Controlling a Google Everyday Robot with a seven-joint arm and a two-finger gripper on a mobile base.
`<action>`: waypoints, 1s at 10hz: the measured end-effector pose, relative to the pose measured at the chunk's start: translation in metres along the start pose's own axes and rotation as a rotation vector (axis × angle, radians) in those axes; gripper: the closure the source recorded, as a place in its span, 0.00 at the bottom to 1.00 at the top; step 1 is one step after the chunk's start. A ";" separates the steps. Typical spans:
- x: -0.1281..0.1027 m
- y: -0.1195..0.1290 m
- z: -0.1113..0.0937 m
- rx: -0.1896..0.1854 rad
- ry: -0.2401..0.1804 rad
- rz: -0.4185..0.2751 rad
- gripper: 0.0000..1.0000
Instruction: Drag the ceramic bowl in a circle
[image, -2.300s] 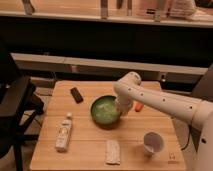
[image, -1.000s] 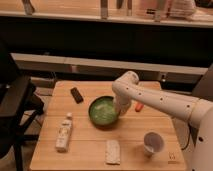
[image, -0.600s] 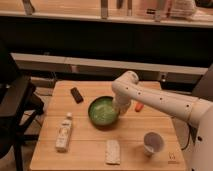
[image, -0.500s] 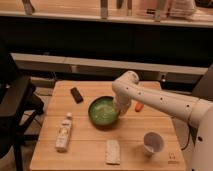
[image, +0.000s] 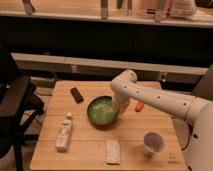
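Start with the wooden table (image: 90, 157): nothing on it except the bowl has moved over the last couple of seconds. The white arm (image: 155, 99) reaches in from 3 o'clock and bends down over the middle of the table. It has swung a little toward 9 o'clock since the earliest view.

The ceramic bowl (image: 101, 111) sits upright near the table's centre. It has slid a small way toward 9 o'clock with the arm, and in the last second it has barely shifted. By my reading you are in an early arc of the circle, with most of the loop still ahead.

The gripper (image: 119, 107) is down at the bowl's 3 o'clock rim, and the wrist hides it. You cannot tell whether it is spread or pinching the rim. That the bowl followed the arm suggests some hold or contact.

Taking the bowl as the centre:
- the bottle (image: 64, 132) lies at 8 o'clock
- the white cup (image: 153, 142) stands at 4 o'clock
- the pale packet (image: 113, 151) lies at 6 o'clock
- the dark block (image: 76, 94) is at 10 o'clock
- the small orange thing (image: 139, 106) is at 3 o'clock, just beyond the arm

Keep the loop tight, since the orange thing and the block are the nearest things.
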 end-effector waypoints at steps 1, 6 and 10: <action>-0.001 -0.003 0.000 -0.002 -0.001 -0.005 0.96; 0.013 -0.011 0.003 -0.006 -0.003 -0.021 0.96; 0.014 0.000 0.003 -0.009 -0.016 0.003 0.96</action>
